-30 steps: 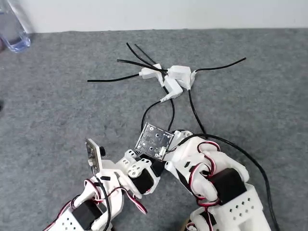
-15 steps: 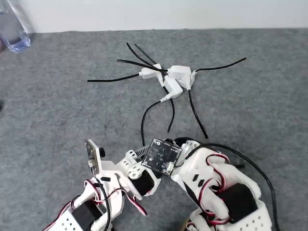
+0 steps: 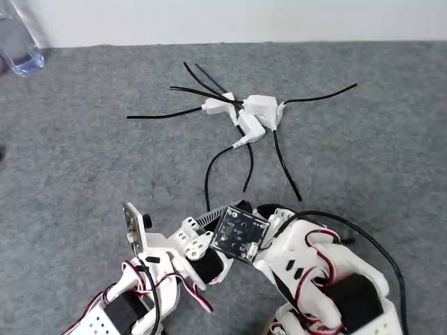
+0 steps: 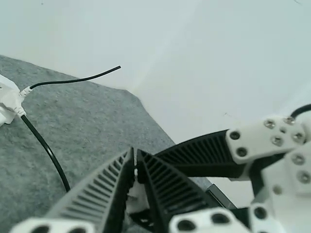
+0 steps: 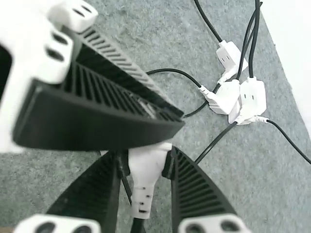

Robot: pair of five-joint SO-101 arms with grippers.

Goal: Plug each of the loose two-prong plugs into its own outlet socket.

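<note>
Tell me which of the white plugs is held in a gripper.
The white plug clamped in the right gripper; the other plugs lie bunched together farther out on the grey carpet, touched by no gripper.

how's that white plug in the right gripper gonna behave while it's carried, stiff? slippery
The white plug looks like a hard moulded shell, so it should be stiff in the right gripper. It is small between the ribbed fingers, so it is likely light. Its smooth sides might let it pivot if it is pushed at one end.
</note>
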